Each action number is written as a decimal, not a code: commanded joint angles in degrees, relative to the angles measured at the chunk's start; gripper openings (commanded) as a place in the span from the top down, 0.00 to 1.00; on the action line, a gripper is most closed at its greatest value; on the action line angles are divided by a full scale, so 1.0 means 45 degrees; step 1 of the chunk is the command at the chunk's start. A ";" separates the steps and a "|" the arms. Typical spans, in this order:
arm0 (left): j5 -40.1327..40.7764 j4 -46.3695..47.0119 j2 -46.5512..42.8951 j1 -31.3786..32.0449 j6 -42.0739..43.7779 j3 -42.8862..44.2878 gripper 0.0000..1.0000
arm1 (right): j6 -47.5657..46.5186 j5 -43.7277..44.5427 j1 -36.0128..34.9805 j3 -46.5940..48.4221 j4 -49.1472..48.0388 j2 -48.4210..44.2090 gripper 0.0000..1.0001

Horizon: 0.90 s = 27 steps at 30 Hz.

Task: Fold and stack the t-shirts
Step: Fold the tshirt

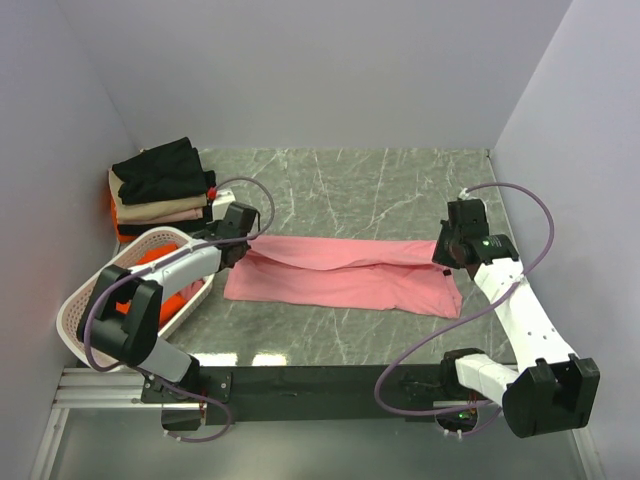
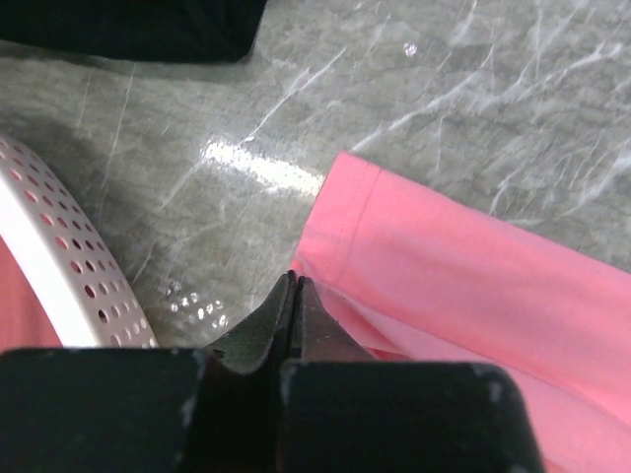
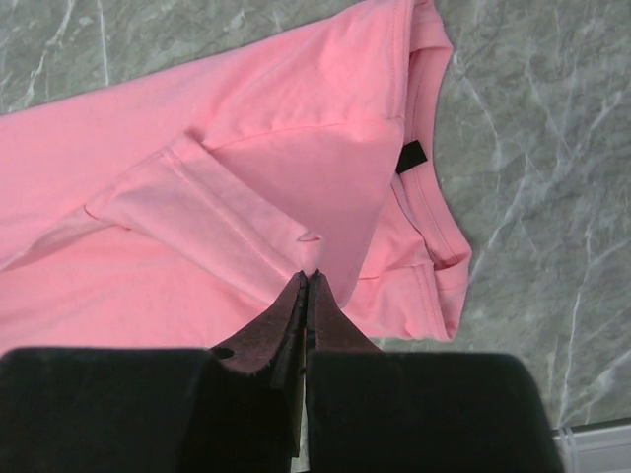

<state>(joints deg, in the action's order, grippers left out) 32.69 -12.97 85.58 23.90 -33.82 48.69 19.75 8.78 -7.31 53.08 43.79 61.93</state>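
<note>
Top external view: pink shirt (image 1: 345, 280) lies across the middle of the table (image 1: 400, 180), long side running left-right btwn the 2 arms. The edge of its folded-over top layer is lifted at both ends and sags in the middle; near edge lies flat on the marble.

Left gripper (image 1: 248, 243) is at the shirt's left end, right gripper (image 1: 441, 258) at the right end. Left wrist cam: fingertips pressed together, no gap, pinching the pink edge right at the tip. Right wrist cam: same, tips closed on a small fold of pink cloth, w/ a sleeve lying just left of the pinch and a black tag (image 3: 409, 156) by the collar on the right.

Far left corner of the table: folded pile, black shirt (image 1: 160, 170) on top, beige shirt (image 1: 160, 210) under it, a bit of orange-red showing at the pile's left side. White basket (image 1: 100, 290) sits just in front of the pile, near the left arm, w/ orange-red cloth (image 1: 150, 258) inside. Basket is beside the pink shirt's left end; can't tell if they touch.
</note>
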 commanded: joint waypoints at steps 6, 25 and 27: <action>0.1231 -0.0983 -0.1085 0.0508 -0.0724 -0.0545 0.75 | 0.0396 0.1152 -0.0250 0.0294 0.0541 -0.0520 0.98; -0.2164 0.0148 0.0628 0.2128 -0.0706 0.2285 0.25 | 0.0124 -0.0815 -0.0758 0.0704 -0.1390 0.1195 0.47; -0.2497 0.0323 0.1448 0.2305 -0.0784 0.2598 0.25 | 0.0065 -0.1322 -0.0739 0.0918 -0.1898 0.2113 0.48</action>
<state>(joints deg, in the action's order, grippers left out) 26.02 -14.24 89.06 32.73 -36.93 57.34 21.19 7.81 -10.26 54.11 41.12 68.23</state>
